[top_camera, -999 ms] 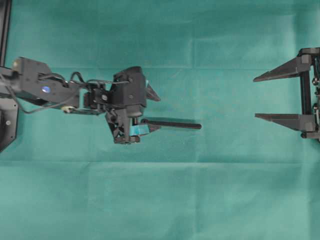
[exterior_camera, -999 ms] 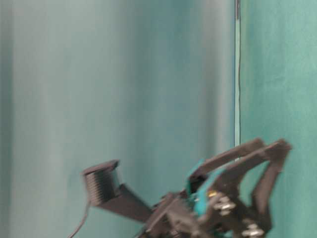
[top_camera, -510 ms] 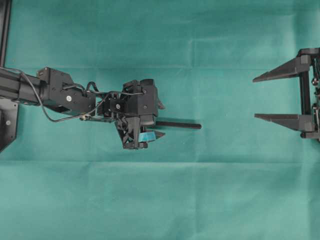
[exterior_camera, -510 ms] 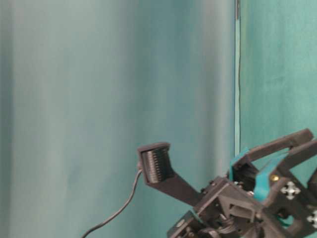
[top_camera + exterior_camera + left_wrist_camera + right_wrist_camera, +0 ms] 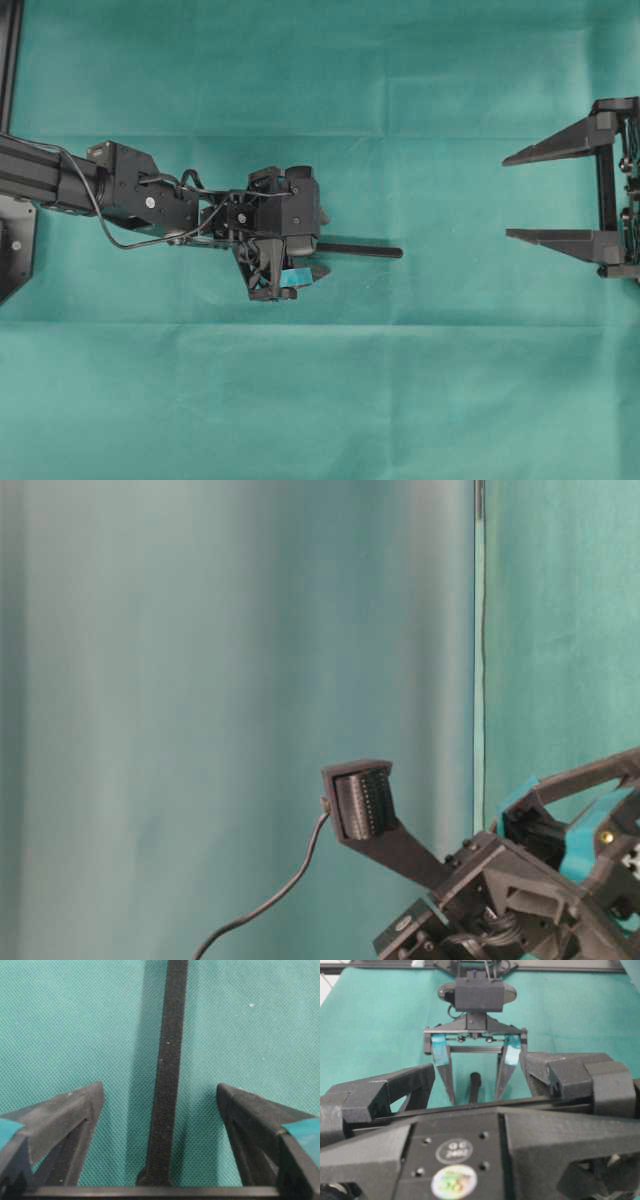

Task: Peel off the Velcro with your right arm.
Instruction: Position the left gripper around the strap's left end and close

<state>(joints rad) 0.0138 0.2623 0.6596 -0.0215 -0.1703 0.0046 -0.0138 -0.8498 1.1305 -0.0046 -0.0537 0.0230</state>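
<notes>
The Velcro (image 5: 360, 250) is a thin black strip lying flat on the green cloth, running left to right. My left gripper (image 5: 320, 243) stands open over its left end. In the left wrist view the Velcro (image 5: 167, 1070) runs up the middle between the two spread fingers (image 5: 80, 1107), clear of both. My right gripper (image 5: 507, 197) hangs open at the far right, fingers pointing left, well apart from the strip. From the right wrist view the Velcro (image 5: 475, 1085) shows end-on between the left gripper's teal-padded fingers (image 5: 441, 1060).
Green cloth (image 5: 320, 400) covers the whole table. The left arm (image 5: 120, 190) and its cable stretch in from the left edge. A black frame rail (image 5: 10, 60) stands at the top left. In the table-level view the left wrist camera (image 5: 362, 800) sticks up before a green backdrop.
The left arm has reached further right and turned its open gripper squarely over the Velcro's left end. The right gripper and the strip have not moved.
</notes>
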